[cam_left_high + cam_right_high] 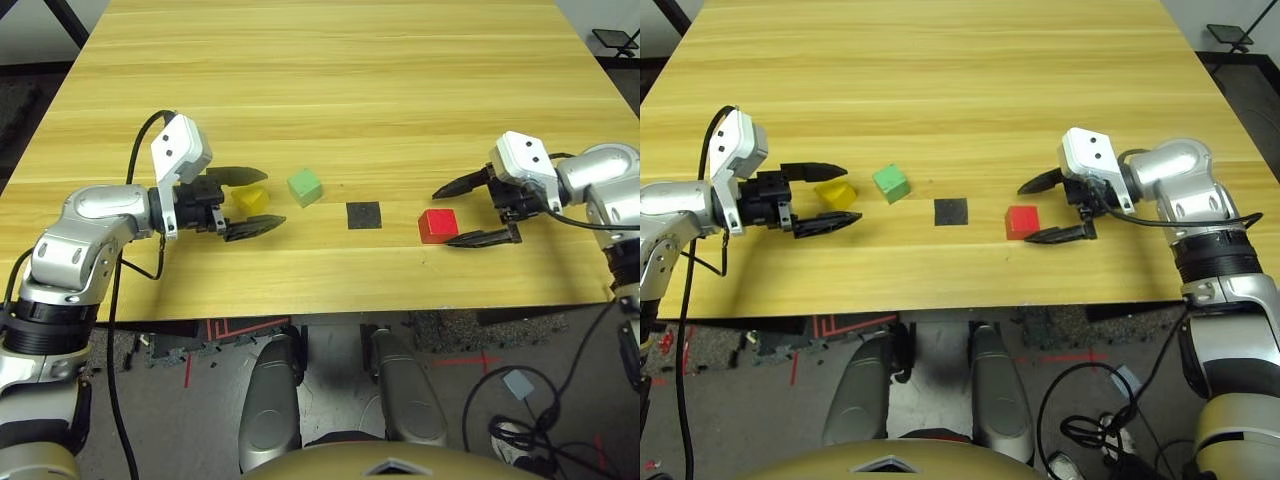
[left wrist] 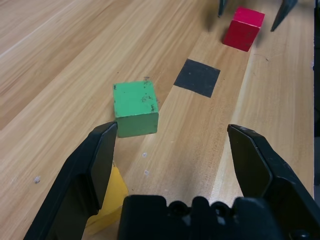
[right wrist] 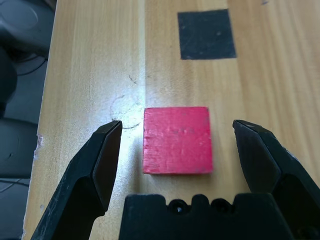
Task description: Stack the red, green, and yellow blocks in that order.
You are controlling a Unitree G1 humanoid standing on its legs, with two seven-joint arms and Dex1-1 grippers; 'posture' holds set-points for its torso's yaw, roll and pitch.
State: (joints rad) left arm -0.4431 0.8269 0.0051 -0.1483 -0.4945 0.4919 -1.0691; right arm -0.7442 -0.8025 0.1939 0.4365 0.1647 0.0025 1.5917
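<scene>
Fingers Stood Wide on Both Sides, Nothing Gripped

Both fingers of the right gripper [image 1: 441, 220] stood apart, with the bright red matte cube [image 3: 177, 141] in the space ahead of them and clear of both. It sat just to the right of the flat black square patch [image 1: 364, 215]. The left gripper [image 1: 276, 197] was spread too, left of the patch; the yellow matte cube [image 1: 251, 200] lay by its far finger, though whether they touched I could not tell. Between that cube and the patch, a little farther from the robot, rested the light green matte cube [image 2: 136, 109], turned askew.

All three looked light, stiff and hard to crush, their painted faces perhaps a touch slippery. Red, likely the base, called for a square hold low on two opposite side faces, its top left free. Green and yellow seemed to need the fingers turned to their flats; a corner pinch could have spun them.
</scene>
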